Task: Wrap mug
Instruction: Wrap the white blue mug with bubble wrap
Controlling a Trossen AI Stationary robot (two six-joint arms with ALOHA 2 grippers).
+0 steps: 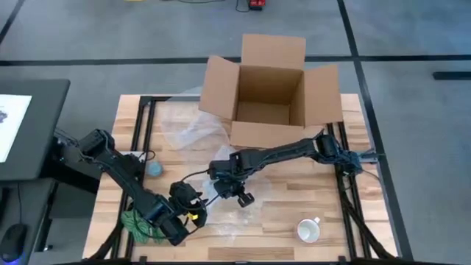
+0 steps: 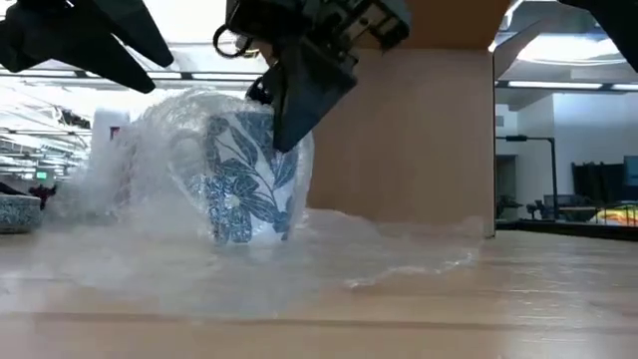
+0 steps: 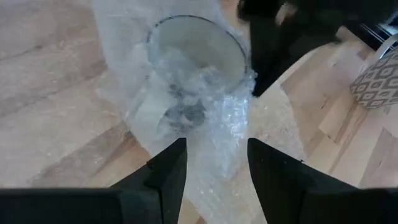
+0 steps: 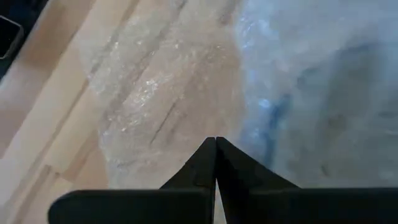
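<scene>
A white mug with a blue leaf pattern [image 2: 244, 175] stands on the table under a sheet of clear bubble wrap [image 2: 150, 199]. The wrap covers its top and sides and spreads over the wood [image 1: 224, 217]. In the left wrist view I look into the mug's mouth [image 3: 196, 53], with wrap bunched over it. My left gripper [image 3: 216, 165] is open above the wrap by the mug. My right gripper [image 2: 284, 135] is shut at the mug's upper side. My right gripper comes slanting down from above with its fingers shut. The tips [image 2: 289, 125] lie against the bubble wrap on the mug's upper wall near the rim [image 2: 294, 150]. In the right wrist view nothing shows between the fingers [image 4: 215, 149]. The mug stays on the table.
An open cardboard box [image 1: 268, 96] stands at the back. A white mug [image 1: 309, 230] with a grey diamond pattern sits at the front right. At the front left there is a green bundle [image 1: 136, 224], with a small blue thing [image 1: 154, 168] farther back. More clear film [image 1: 184, 129] lies left of the box.
</scene>
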